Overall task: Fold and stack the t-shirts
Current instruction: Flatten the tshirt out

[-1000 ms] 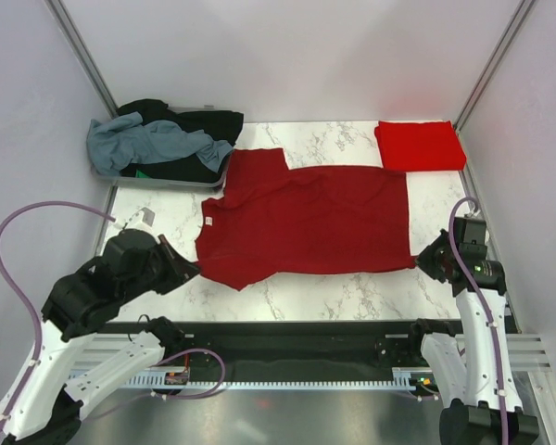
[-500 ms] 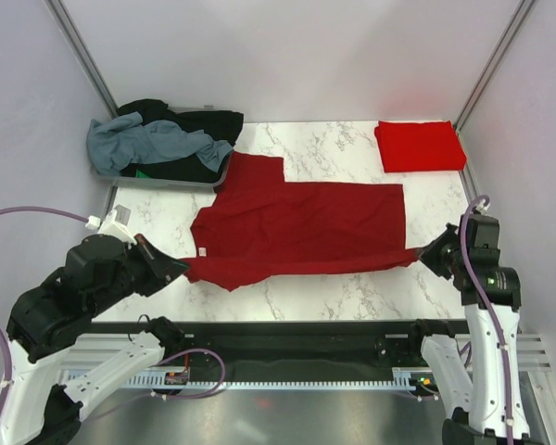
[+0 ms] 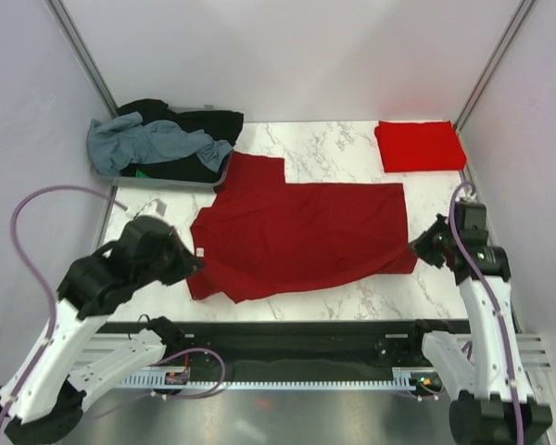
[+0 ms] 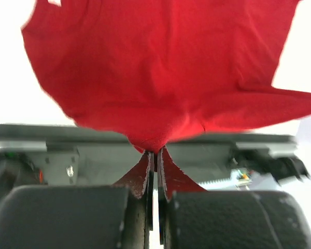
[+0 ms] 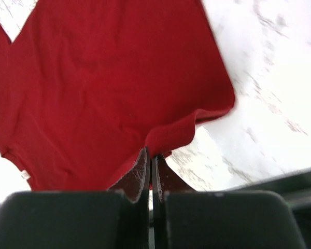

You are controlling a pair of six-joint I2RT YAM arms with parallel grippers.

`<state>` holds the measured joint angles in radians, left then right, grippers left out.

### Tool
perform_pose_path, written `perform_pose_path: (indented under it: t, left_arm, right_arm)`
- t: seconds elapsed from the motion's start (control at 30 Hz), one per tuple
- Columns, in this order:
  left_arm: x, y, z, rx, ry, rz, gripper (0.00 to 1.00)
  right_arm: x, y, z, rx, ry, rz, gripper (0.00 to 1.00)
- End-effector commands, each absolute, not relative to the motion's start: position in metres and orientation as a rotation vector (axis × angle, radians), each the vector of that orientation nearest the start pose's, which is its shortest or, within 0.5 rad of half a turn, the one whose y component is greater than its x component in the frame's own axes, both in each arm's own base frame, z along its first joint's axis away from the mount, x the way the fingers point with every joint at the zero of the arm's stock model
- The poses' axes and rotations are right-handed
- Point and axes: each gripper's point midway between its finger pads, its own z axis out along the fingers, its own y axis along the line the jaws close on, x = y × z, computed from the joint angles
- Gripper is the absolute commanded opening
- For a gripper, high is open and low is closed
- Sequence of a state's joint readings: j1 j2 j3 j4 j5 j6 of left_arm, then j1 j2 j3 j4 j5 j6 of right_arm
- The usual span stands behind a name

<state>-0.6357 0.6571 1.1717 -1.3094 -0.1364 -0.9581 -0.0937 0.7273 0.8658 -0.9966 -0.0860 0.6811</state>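
Observation:
A dark maroon-red t-shirt (image 3: 301, 232) lies spread on the marble table (image 3: 343, 144). My left gripper (image 3: 193, 269) is shut on its near left edge; the left wrist view shows the cloth (image 4: 160, 72) pinched at the fingertips (image 4: 143, 171). My right gripper (image 3: 417, 250) is shut on its near right corner; the right wrist view shows the hem (image 5: 171, 136) pinched. A brighter red t-shirt (image 3: 419, 145) lies folded to a rectangle at the back right. Grey-blue (image 3: 139, 141), black (image 3: 204, 125) and green tees are heaped at the back left.
The heap of tees sits in a grey tray (image 3: 162, 183) at the back left corner. White walls with metal posts close in both sides. A black rail (image 3: 287, 338) runs along the table's near edge between the arm bases.
Both grippers first pulled the shirt's near edge toward me, then moved back over the table with it. The near edge now lies slack and curved, and the left arm has moved right and forward.

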Motion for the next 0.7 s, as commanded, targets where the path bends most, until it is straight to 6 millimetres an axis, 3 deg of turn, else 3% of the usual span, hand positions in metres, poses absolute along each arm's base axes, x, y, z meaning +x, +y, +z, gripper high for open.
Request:
perform_pose_path:
  t: [0.0, 0.03, 0.07, 0.1, 0.13, 0.17, 0.2, 0.23, 0.27, 0.3, 0.33, 0.37, 0.4, 0.43, 0.47, 0.5, 0.53, 0.57, 0.6, 0.63, 0.67]
  left_arm:
    - [0.191, -0.124, 0.265, -0.354, 2.303, -0.472, 0.02]
    - [0.208, -0.126, 0.269, -0.351, 2.294, -0.43, 0.02]
    - [0.227, -0.131, 0.301, -0.296, 2.226, -0.443, 0.02]
    - [0.253, -0.14, 0.296, -0.281, 2.281, -0.4, 0.02]
    - [0.277, -0.127, 0.346, -0.34, 2.176, -0.446, 0.02]
    - [0.283, -0.136, 0.367, -0.289, 2.169, -0.55, 0.02]
    - [0.292, -0.13, 0.384, -0.305, 2.153, -0.562, 0.02]
    - [0.308, -0.123, 0.397, -0.334, 2.132, -0.542, 0.02]
    - [0.303, -0.118, 0.453, -0.3, 1.993, -0.569, 0.02]
    - [0.299, -0.113, 0.466, -0.299, 1.974, -0.555, 0.02]
    - [0.292, -0.108, 0.492, -0.294, 1.905, -0.565, 0.02]
    - [0.286, -0.107, 0.496, -0.288, 1.896, -0.57, 0.02]
    - [0.28, -0.107, 0.495, -0.288, 1.899, -0.579, 0.02]
    - [0.279, -0.108, 0.475, -0.301, 1.95, -0.577, 0.02]
    - [0.261, -0.109, 0.476, -0.293, 1.941, -0.62, 0.02]
    - [0.251, -0.11, 0.47, -0.283, 1.95, -0.644, 0.02]
    - [0.251, -0.112, 0.441, -0.292, 2.014, -0.635, 0.02]
    - [0.242, -0.109, 0.434, -0.299, 2.021, -0.639, 0.02]
    - [0.218, -0.102, 0.437, -0.291, 1.979, -0.655, 0.02]
    - [0.214, -0.101, 0.414, -0.297, 2.03, -0.636, 0.02]
    - [0.204, -0.097, 0.406, -0.282, 2.037, -0.626, 0.02]
  right_arm:
    - [0.271, 0.033, 0.185, 0.793, 2.21, 0.502, 0.0]
    - [0.288, 0.034, 0.199, 0.757, 2.197, 0.523, 0.0]
    - [0.305, 0.036, 0.205, 0.733, 2.209, 0.539, 0.0]
    - [0.339, 0.039, 0.227, 0.686, 2.224, 0.581, 0.0]
    - [0.354, 0.041, 0.246, 0.598, 2.227, 0.585, 0.0]
    - [0.368, 0.038, 0.27, 0.56, 2.206, 0.576, 0.0]
    - [0.384, 0.028, 0.326, 0.533, 2.115, 0.521, 0.0]
    - [0.387, 0.023, 0.357, 0.508, 2.05, 0.493, 0.0]
    - [0.386, 0.017, 0.385, 0.475, 1.991, 0.453, 0.0]
    - [0.375, 0.012, 0.426, 0.463, 1.912, 0.417, 0.0]
    - [0.369, 0.004, 0.436, 0.482, 1.891, 0.368, 0.0]
    - [0.361, 0.002, 0.439, 0.486, 1.89, 0.353, 0.0]
    - [0.346, 0.002, 0.429, 0.505, 1.91, 0.345, 0.0]
    - [0.337, 0.001, 0.417, 0.529, 1.928, 0.336, 0.0]
    - [0.328, 0.001, 0.404, 0.548, 1.945, 0.335, 0.0]
    - [0.31, 0.003, 0.376, 0.578, 1.974, 0.338, 0.0]
    - [0.3, 0.003, 0.362, 0.591, 1.988, 0.334, 0.0]
    - [0.291, 0.0, 0.349, 0.613, 1.994, 0.308, 0.0]
    - [0.274, -0.001, 0.325, 0.632, 2.018, 0.29, 0.0]
    - [0.266, -0.002, 0.315, 0.639, 2.031, 0.276, 0.0]
    - [0.259, -0.008, 0.305, 0.662, 2.035, 0.226, 0.0]
